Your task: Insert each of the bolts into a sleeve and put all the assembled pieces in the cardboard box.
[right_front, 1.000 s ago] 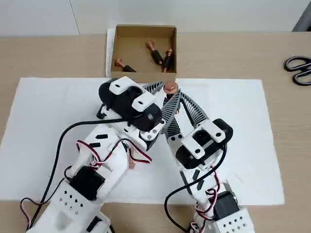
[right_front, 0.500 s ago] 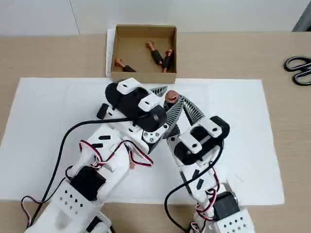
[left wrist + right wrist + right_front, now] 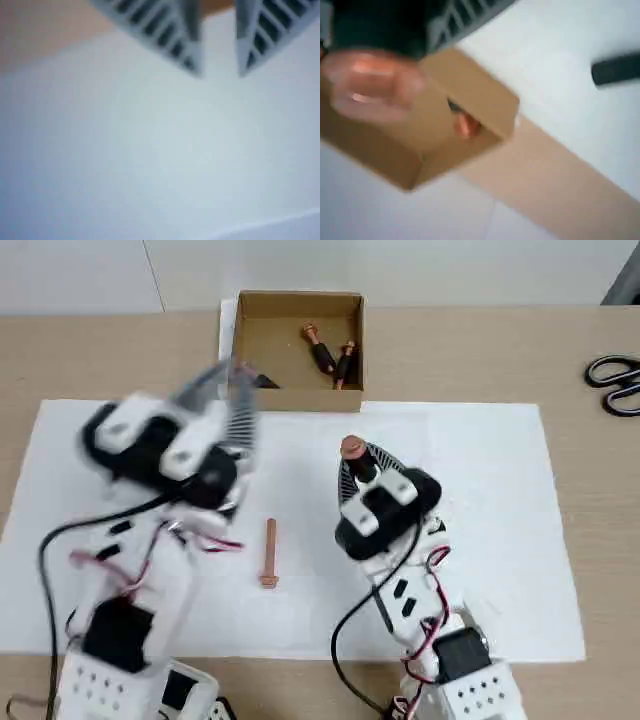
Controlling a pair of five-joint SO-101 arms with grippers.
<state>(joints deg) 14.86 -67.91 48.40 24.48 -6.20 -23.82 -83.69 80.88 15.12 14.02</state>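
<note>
My right gripper (image 3: 358, 464) is shut on a black sleeve with a copper bolt in it; the bolt head (image 3: 352, 448) stands above the white paper, a little in front of the cardboard box (image 3: 229, 340). In the right wrist view the copper head (image 3: 370, 87) shows large, with the box (image 3: 470, 107) beyond it. My left gripper (image 3: 233, 382) hangs at the box's near left corner, and the left wrist view shows it open (image 3: 219, 70) over the paper with nothing in it. A loose copper bolt (image 3: 269, 552) lies on the paper between the arms. Several assembled pieces (image 3: 322, 352) lie in the box.
The white paper sheet (image 3: 490, 490) covers the middle of the wooden table. Black scissors (image 3: 615, 380) lie at the far right. A dark shape (image 3: 617, 70) lies on the paper in the right wrist view; I cannot tell what it is.
The left arm has swung away to the left, off the piece in the right gripper. The right gripper drew back slightly with the piece. The loose bolt has come into sight.
</note>
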